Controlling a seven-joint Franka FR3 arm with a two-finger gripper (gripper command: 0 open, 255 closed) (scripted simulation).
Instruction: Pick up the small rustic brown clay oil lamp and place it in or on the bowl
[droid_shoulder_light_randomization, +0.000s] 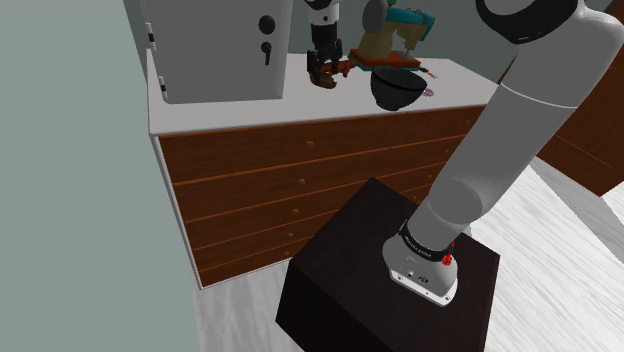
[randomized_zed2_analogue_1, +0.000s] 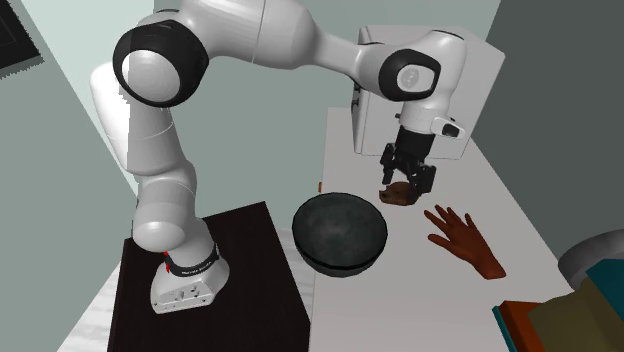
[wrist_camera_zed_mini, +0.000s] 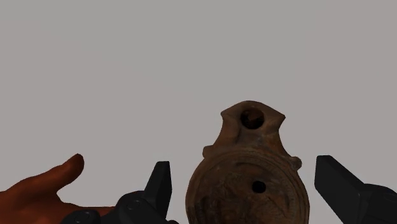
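Currently the black gripper hangs open around the brown oil lamp on the pale counter, near the dark bowl — fingers seemingly not touching it. Closing off-centre could twist the rounded lamp out — or knock it aside.

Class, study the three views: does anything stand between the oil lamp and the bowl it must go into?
Nothing visible does. Bare counter separates the brown lamp from the dark bowl; the hand model lies on the lamp's other side, off that path.
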